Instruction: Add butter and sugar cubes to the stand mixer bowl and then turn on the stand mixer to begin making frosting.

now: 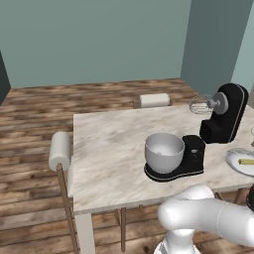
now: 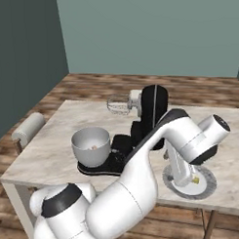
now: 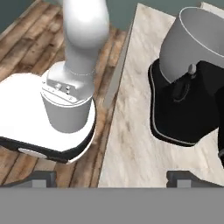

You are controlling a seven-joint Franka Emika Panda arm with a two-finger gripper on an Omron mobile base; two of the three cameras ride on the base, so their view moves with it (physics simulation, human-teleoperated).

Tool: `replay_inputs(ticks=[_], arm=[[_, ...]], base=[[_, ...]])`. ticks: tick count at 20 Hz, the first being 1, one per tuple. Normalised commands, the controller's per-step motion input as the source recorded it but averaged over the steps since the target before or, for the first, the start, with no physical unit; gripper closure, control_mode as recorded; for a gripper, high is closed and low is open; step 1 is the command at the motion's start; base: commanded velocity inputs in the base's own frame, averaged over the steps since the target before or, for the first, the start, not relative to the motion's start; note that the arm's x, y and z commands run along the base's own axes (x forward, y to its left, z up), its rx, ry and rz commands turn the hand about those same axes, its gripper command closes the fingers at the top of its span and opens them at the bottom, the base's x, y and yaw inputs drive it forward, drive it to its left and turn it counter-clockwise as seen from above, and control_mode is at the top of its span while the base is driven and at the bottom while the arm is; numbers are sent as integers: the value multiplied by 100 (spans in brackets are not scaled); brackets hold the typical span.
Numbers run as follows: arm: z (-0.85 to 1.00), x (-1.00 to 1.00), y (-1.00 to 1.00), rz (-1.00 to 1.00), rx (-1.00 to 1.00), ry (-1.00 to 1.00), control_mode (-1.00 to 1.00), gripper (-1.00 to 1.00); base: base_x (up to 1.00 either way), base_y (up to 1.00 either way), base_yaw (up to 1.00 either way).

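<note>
Pincer (image 3: 111, 178) wide and empty above the plate (image 2: 207, 183); butter (image 1: 246, 161) on it, bowl (image 3: 199, 41) ahead, mixer (image 1: 225, 113) head up, a small piece already in the bowl.

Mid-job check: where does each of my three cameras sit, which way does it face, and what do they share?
Left base view: behind-left, facing the marble-topped table; white arm lower right.
Right base view: behind-right, facing the same table; the arm reaches over the grey-white plate.
Hand view: looks down along the open gripper at the table edge.
All show the glossy black stand mixer and its silver-grey metal bowl.
</note>
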Motion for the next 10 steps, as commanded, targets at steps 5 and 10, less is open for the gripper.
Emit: replay_inputs(ticks=[5,10], arm=[[-35,25,-32,-25,10,21,-100,-100],[-25,19,-26,-24,7,22,-100,-100]], base=[[0,0,0],[0,0,0]])
